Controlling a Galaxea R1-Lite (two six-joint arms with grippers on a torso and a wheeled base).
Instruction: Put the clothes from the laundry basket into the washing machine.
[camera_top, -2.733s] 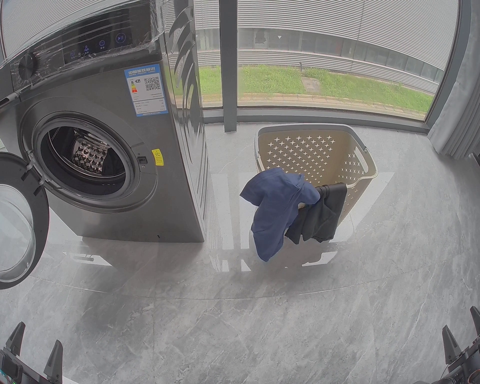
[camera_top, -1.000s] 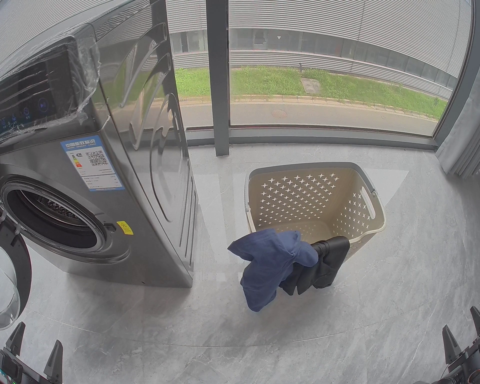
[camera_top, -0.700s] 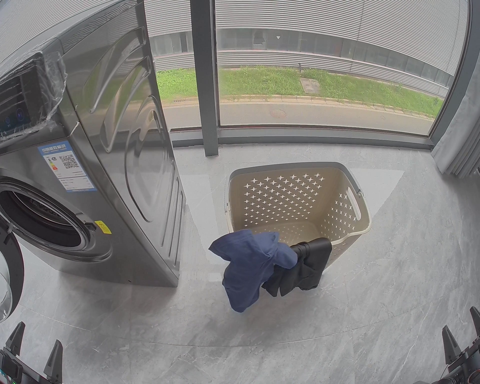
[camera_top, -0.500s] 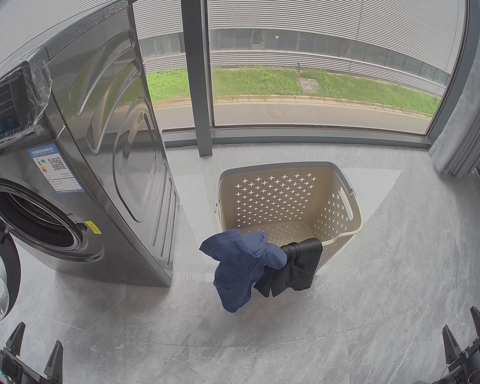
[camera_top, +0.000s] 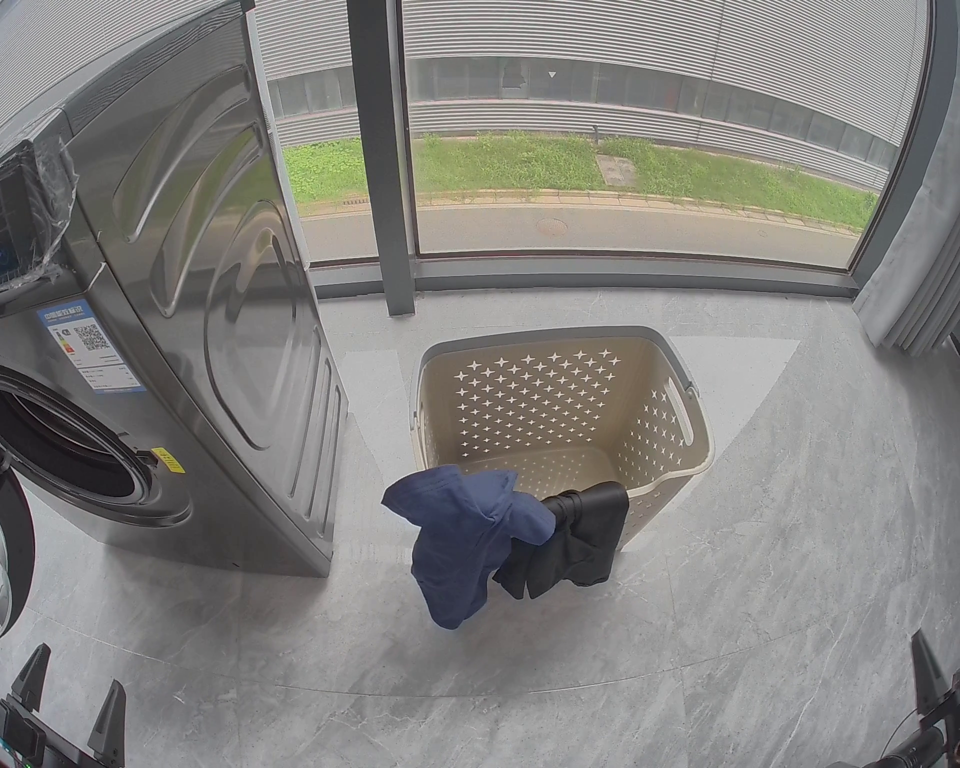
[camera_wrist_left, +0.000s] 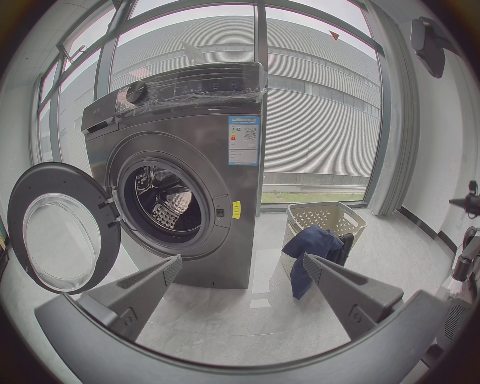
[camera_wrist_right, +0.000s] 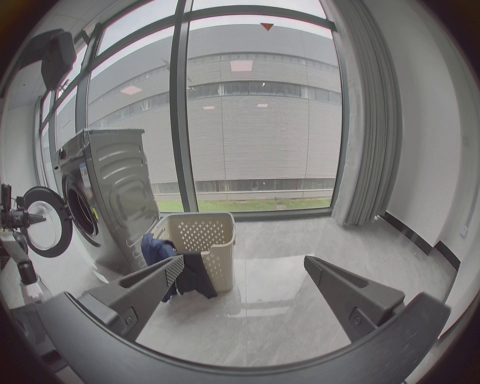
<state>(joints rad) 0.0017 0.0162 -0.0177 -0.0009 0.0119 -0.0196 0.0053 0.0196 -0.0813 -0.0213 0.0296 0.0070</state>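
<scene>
On the beige perforated basket (camera_top: 560, 334), blue cloth (camera_top: 455, 545) and black cloth (camera_top: 578, 545) stayed draped; camera turned, pick pending. Left hand (camera_wrist_left: 241, 261), right hand (camera_wrist_right: 243, 262) gaped empty.

floor (camera_top: 780, 560): grey marble | on it: washing machine (camera_top: 200, 330), laundry basket (camera_top: 540, 400)

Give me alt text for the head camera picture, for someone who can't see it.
A beige laundry basket stands on a grey floor with a blue garment and a black garment draped over its near rim. To its left stands a grey washing machine, and a large window lies behind.
</scene>
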